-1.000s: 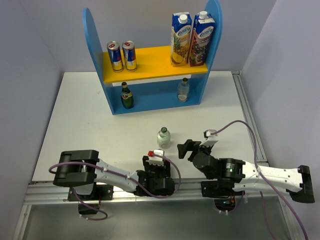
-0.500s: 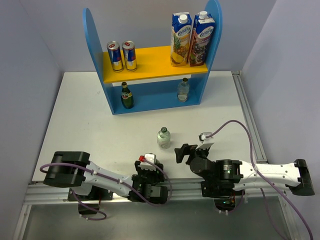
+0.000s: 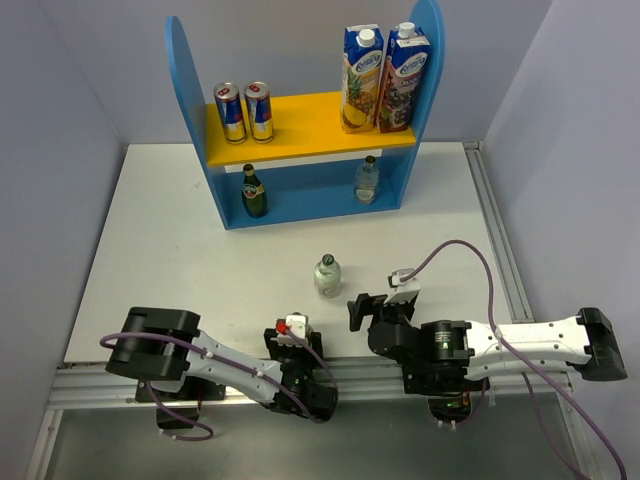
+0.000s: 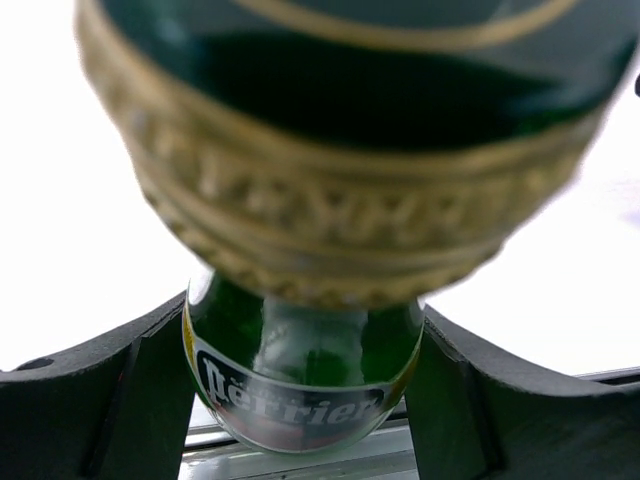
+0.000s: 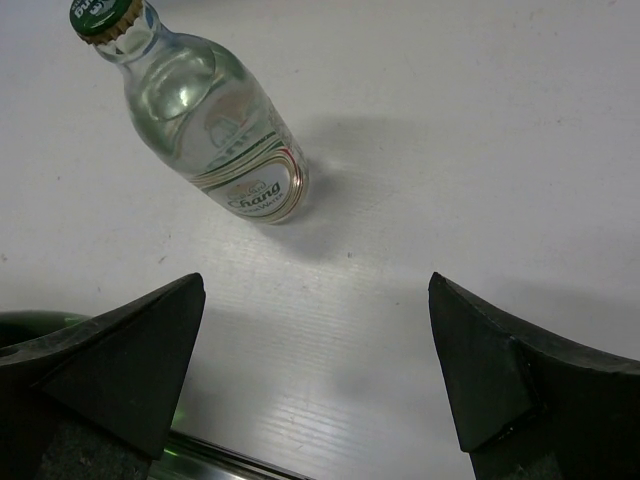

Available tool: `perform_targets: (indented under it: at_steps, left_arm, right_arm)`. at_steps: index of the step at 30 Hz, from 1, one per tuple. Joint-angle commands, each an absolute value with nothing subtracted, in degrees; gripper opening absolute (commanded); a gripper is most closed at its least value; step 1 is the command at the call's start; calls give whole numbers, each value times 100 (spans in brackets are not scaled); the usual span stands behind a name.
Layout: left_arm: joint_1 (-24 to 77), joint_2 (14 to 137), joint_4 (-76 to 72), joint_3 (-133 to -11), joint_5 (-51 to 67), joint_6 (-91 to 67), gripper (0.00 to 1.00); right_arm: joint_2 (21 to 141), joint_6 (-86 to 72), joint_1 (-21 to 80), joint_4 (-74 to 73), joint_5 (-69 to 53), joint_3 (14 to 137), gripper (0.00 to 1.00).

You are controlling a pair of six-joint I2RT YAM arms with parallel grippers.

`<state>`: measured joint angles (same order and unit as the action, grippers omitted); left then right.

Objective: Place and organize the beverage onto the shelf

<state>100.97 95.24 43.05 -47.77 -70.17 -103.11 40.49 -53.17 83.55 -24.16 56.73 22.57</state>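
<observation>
My left gripper (image 3: 296, 362) sits low at the table's near edge. In the left wrist view it (image 4: 305, 385) is shut on a dark green glass bottle (image 4: 300, 400), one finger tight against each side; the gold-banded neck fills the top. The bottle is hidden under the arm in the top view. A clear bottle (image 3: 327, 274) stands on the table; in the right wrist view it (image 5: 215, 130) is ahead and to the left of my open, empty right gripper (image 5: 315, 350). The blue shelf (image 3: 300, 125) holds two cans (image 3: 244, 111) on its yellow board, with a green bottle (image 3: 253, 192) and a clear bottle (image 3: 368, 180) below.
Two juice cartons (image 3: 383, 78) stand at the right end of the upper board. The lower level has room between its two bottles. A metal rail (image 3: 100, 380) runs along the near table edge. Grey walls close in on both sides.
My left gripper has drawn back toward the near edge of the table. My right gripper has turned a little but hardly moved, staying open. The clear bottle on the table has not moved.
</observation>
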Motion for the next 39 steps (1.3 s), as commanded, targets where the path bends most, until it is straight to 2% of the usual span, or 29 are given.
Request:
perform_targets:
  at_steps: [1, 6, 8, 11, 13, 15, 16, 17, 19, 25, 29, 35, 39]
  left_arm:
    - [10169, 9536, 5660, -5150, -7928, -12032, 0]
    - [10169, 9379, 5320, -4967, -7893, -11813, 0]
    - [10169, 9256, 4968, -4870, -7849, -11141, 0]
    - [10099, 9001, 3563, -4694, -7674, -9535, 0]
    - [9985, 8816, 2774, -4492, -7559, -9108, 0]
    - [9749, 8500, 1763, -4062, -7113, -7617, 0]
    - [9643, 8351, 261, -3843, -6841, -6950, 0]
    - [9502, 8202, -311, -3606, -6586, -5943, 0]
    - [9238, 7806, -894, -3121, -6276, -5749, 0]
    - [8737, 7489, -238, -3322, -6346, -5318, 0]
    - [8324, 7016, -395, -3340, -6206, -4468, 0]
    - [6954, 6259, -1335, -3260, -5206, -2965, 0]
    - [5813, 6380, -1731, -3541, -4554, -2383, 0]
  right_arm:
    - [4078, -5528, 8464, -2531, 6091, 2522, 100]
    - [3964, -5555, 8508, -2549, 6108, 2479, 100]
    - [3920, -5546, 8517, -2531, 6117, 2452, 100]
    - [3858, -5555, 8525, -2549, 6117, 2435, 100]
    - [3824, -5598, 8525, -2593, 6126, 2443, 100]
    - [3779, -5651, 8534, -2637, 6144, 2435, 100]
    - [3744, -5651, 8543, -2637, 6135, 2417, 100]
    - [3718, -5617, 8534, -2593, 6143, 2391, 100]
    - [3639, -5590, 8552, -2575, 6135, 2364, 100]
    - [3621, -5537, 8561, -2522, 6117, 2347, 100]
    - [3577, -5546, 8569, -2531, 6135, 2338, 100]
    - [3428, -5484, 8578, -2470, 6117, 2276, 100]
    - [3375, -5502, 8596, -2479, 6143, 2259, 100]
